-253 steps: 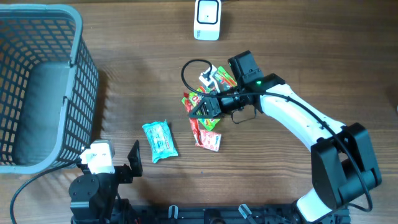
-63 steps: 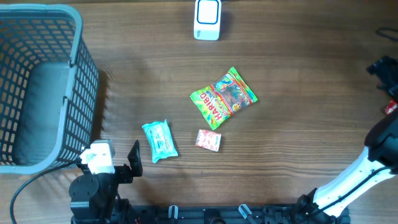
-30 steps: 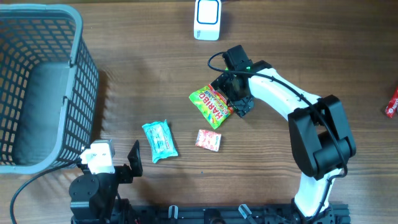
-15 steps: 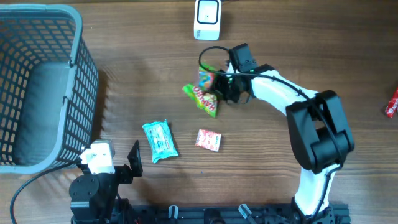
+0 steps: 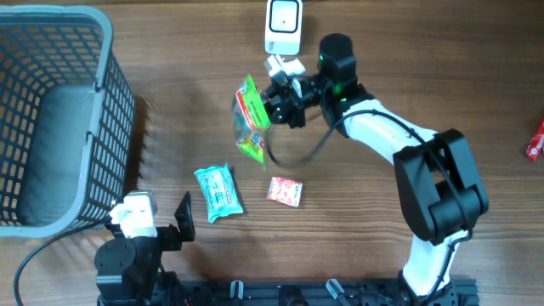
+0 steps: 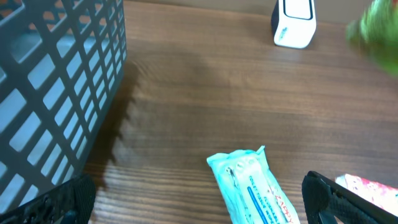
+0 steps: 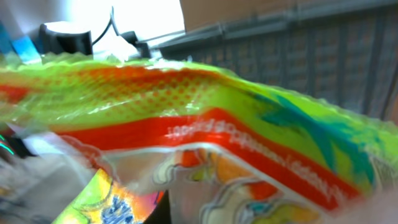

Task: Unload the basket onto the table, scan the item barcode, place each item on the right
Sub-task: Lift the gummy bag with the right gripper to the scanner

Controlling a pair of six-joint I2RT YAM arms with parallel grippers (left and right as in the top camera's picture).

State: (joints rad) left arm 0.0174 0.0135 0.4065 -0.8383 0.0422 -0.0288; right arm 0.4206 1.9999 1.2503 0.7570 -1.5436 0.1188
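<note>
The Haribo gummy bag (image 5: 249,121), lying flat a second ago, has been lifted and is clamped by the right gripper (image 5: 275,103). The scanner (image 5: 283,25) is just beyond the claw; the barcode is probably not yet faced toward it. The left gripper (image 5: 181,219) is held apart.

left gripper (image 5: 159,224): jaws wide, raised | right gripper (image 5: 277,103): clamped, raised
</note>
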